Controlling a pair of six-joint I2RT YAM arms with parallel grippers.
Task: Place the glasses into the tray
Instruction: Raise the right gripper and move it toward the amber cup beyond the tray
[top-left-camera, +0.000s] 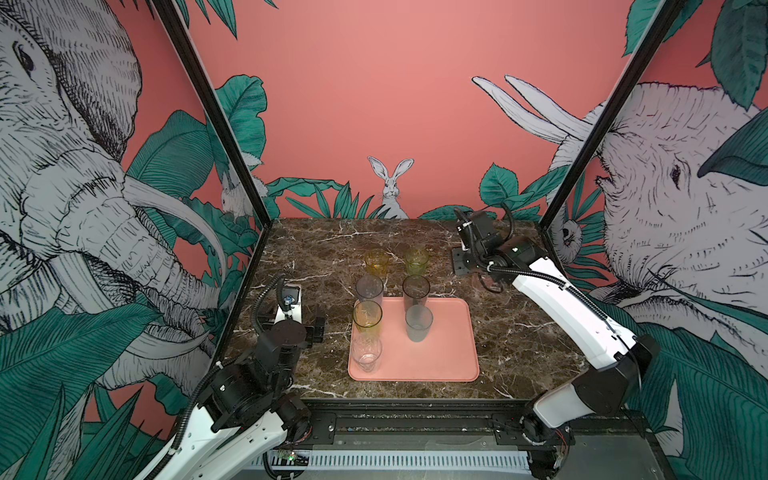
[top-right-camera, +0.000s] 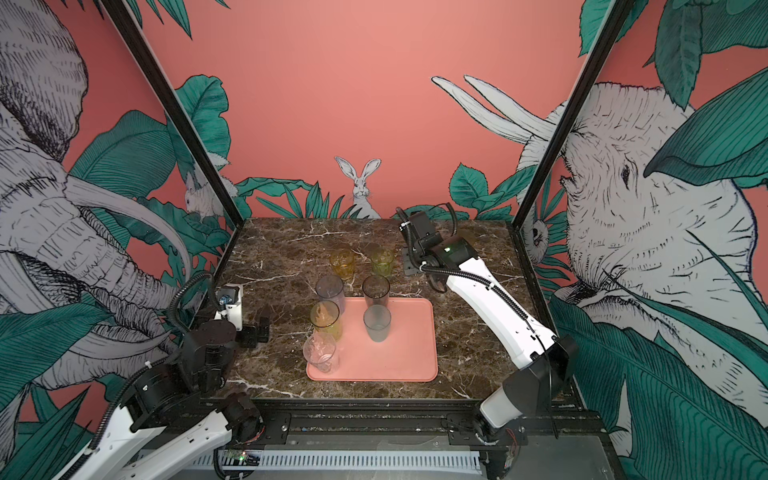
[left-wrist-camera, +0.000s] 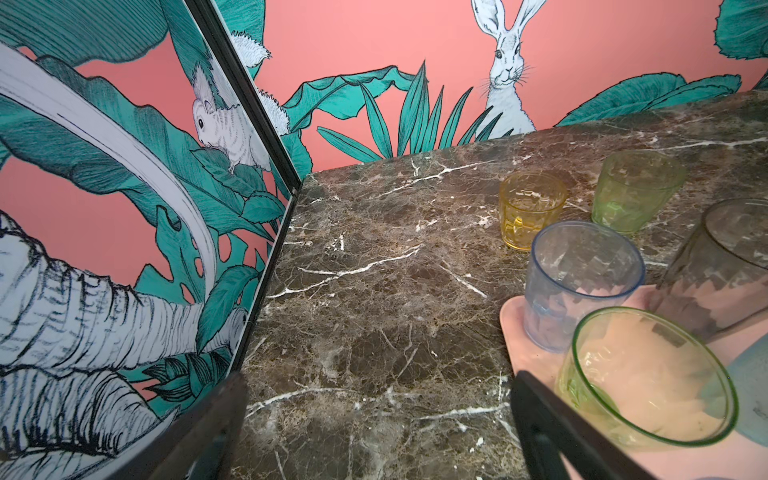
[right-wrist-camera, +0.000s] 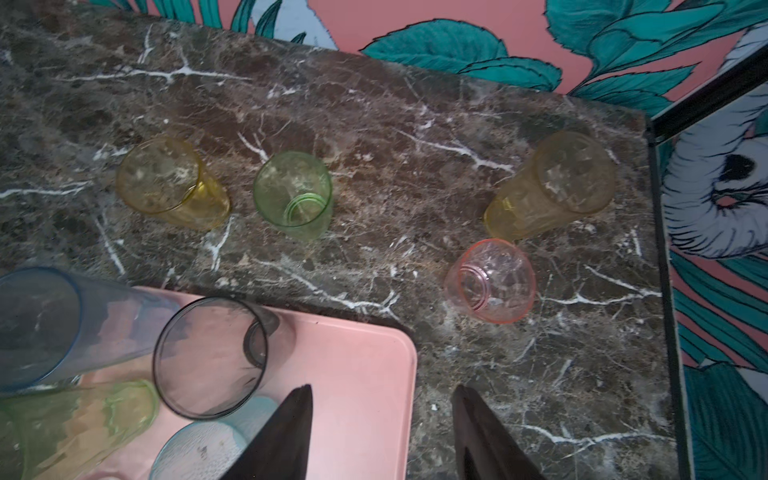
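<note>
Table (top-left-camera: 523, 332) bore the pink tray (top-left-camera: 449, 353), which held five glasses (top-left-camera: 419, 322), tall and short; four more stood on the table beyond it. The small pink glass (right-wrist-camera: 490, 280) stood upright, a little ahead of the right hand (right-wrist-camera: 382, 388), whose fingers were apart and empty. That hand would do best to straddle the wall low down and close gently, lest the glass tip. Left hand (left-wrist-camera: 378, 376) hung wide and empty beside the tray.
</note>
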